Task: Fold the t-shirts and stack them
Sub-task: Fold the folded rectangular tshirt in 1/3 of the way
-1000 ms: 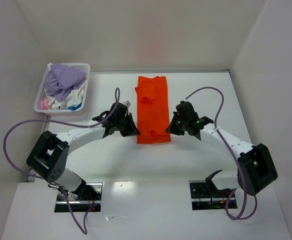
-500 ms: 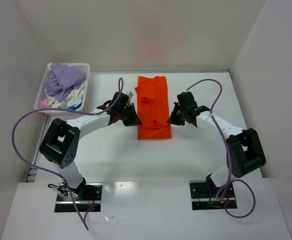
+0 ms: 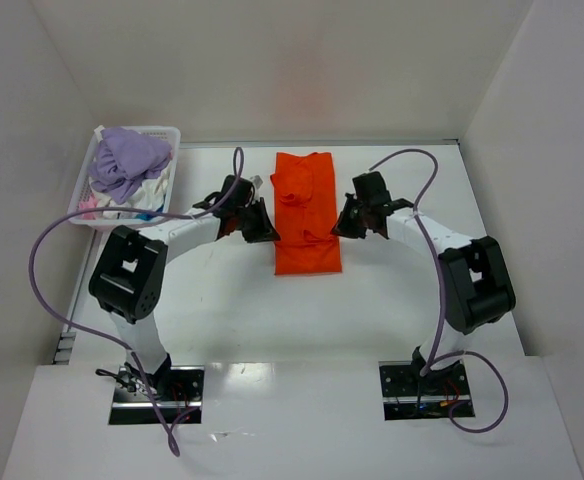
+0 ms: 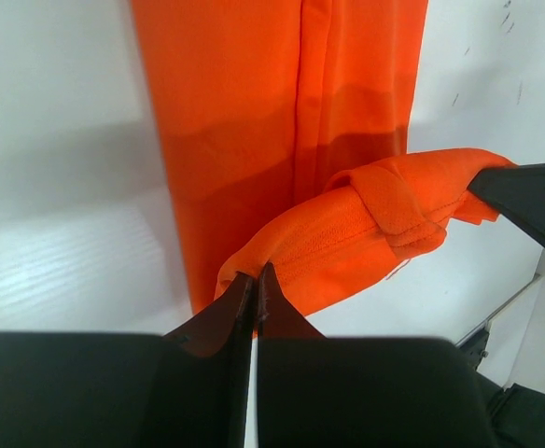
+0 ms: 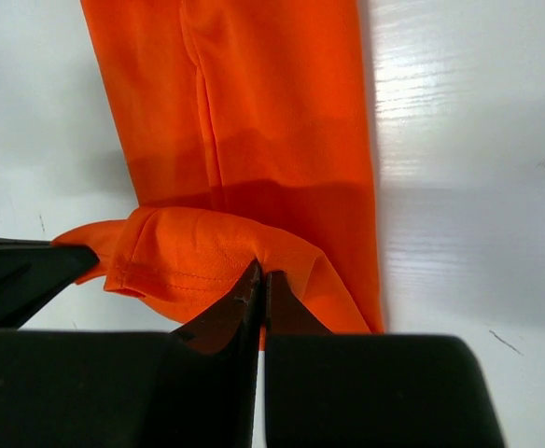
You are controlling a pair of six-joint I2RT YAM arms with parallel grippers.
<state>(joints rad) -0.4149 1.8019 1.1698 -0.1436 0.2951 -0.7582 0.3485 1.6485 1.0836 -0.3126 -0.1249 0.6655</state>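
Observation:
A vivid orange t-shirt (image 3: pixel 308 256) lies as a long narrow strip on the white table, running from near to far. My left gripper (image 3: pixel 268 232) is shut on the strip's left edge, and the pinched fabric (image 4: pixel 347 238) bunches up off the table in front of the tips (image 4: pixel 257 273). My right gripper (image 3: pixel 340 226) is shut on the opposite edge, its tips (image 5: pixel 262 273) nipping a raised fold (image 5: pixel 198 252). The lifted cloth hangs between the two grippers above the flat layer (image 5: pixel 272 103). Each wrist view catches the other gripper's dark finger at its side edge.
A white lattice basket (image 3: pixel 80 206) at the far left holds a heap of lilac and white cloth (image 3: pixel 127 162). White walls close the table at the back and on both sides. Purple cables loop above both arms.
Both grippers have moved away from the arm bases toward the far wall, carrying the pinched orange fabric with them. The strip's near edge has drawn farther from the bases.

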